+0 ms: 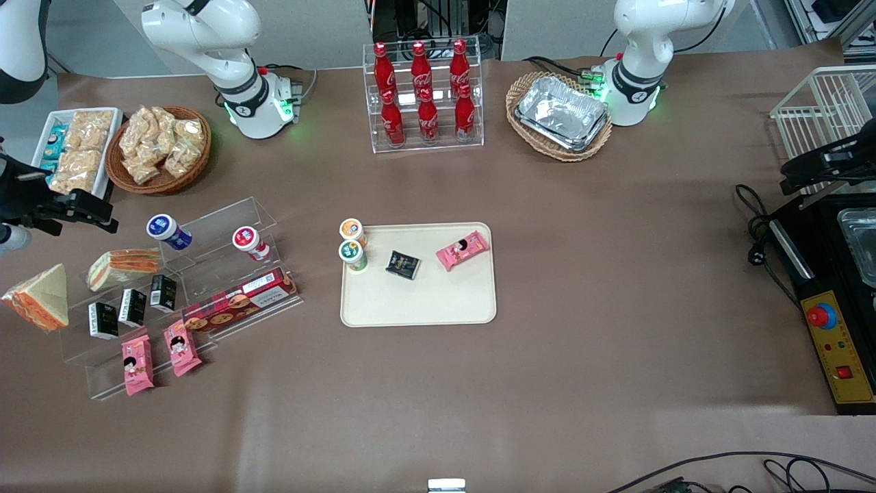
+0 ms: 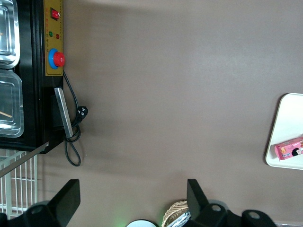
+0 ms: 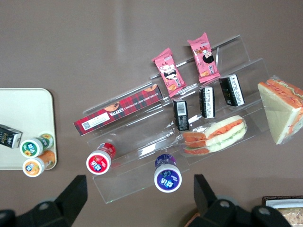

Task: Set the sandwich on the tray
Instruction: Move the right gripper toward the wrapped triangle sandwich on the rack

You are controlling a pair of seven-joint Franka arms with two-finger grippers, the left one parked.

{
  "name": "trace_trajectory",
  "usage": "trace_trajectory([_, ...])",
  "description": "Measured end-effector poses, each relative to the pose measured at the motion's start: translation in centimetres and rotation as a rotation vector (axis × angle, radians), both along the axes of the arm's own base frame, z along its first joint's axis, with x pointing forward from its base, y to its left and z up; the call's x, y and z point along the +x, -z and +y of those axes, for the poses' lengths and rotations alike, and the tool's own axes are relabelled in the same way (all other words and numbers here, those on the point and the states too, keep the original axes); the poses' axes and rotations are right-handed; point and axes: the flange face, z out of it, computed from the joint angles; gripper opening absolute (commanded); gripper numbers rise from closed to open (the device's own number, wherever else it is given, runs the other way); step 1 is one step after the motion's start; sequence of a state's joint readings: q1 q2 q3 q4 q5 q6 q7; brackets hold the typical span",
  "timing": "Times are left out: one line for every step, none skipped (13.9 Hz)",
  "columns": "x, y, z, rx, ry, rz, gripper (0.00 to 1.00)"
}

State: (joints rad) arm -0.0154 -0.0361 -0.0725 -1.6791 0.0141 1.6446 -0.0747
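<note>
Pink snack packs (image 1: 159, 356), then sandwich (image 1: 124, 268); end effector (image 1: 65, 209) above.

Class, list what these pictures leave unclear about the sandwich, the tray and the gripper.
- Tray: right wrist view's edge cuts it off; left wrist view shows only a corner.
- Sandwich: front view's edge clips its tip; filling unidentifiable.
- Gripper, above the table near the snack baskets: front view's edge cuts it.

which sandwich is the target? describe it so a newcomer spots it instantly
Find the clear acrylic display stand at the working arm's end of the table. The sandwich lies on the brown table beside it, a pale triangular wedge. The other sandwich rests on the stand. The open pincer hangs above the stand.
</note>
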Motion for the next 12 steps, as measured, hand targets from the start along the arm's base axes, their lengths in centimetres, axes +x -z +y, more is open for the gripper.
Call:
trace_trajectory([0.0,0.0,-0.2,0.0,0.004,0.0,1.0])
trace_trajectory([0.0,0.0,-0.3,0.0,0.006,0.0,1.0])
trace_trajectory([-0.1,0.0,-0.4,0.0,0.008,0.001,1.0])
trace_trajectory([-0.1,0.0,-0.4,0.0,0.008,0.001,1.0])
trace_trajectory([-0.1,0.0,-0.5,-0.001,0.008,0.0,1.0])
trace_trajectory([0.0,0.0,-0.5,-0.008,0.008,-0.003,1.0])
trace_trajectory([0.1,-0.1,-0.7,-0.022,0.007,-0.011,1.0])
trace_trajectory([0.2,-0.2,-0.9,-0.043,0.006,-0.017,1.0])
trace_trajectory([0.2,-0.3,-1.4,-0.057,0.011,-0.021,1.0])
trace_trajectory([0.1,-0.4,-2.5,-0.068,0.014,-0.023,1.0])
trace_trajectory([-0.2,-0.5,-4.3,-0.071,0.003,-0.023,1.0])
trace_trajectory([-0.5,-0.5,-6.4,-0.071,-0.019,-0.022,1.0])
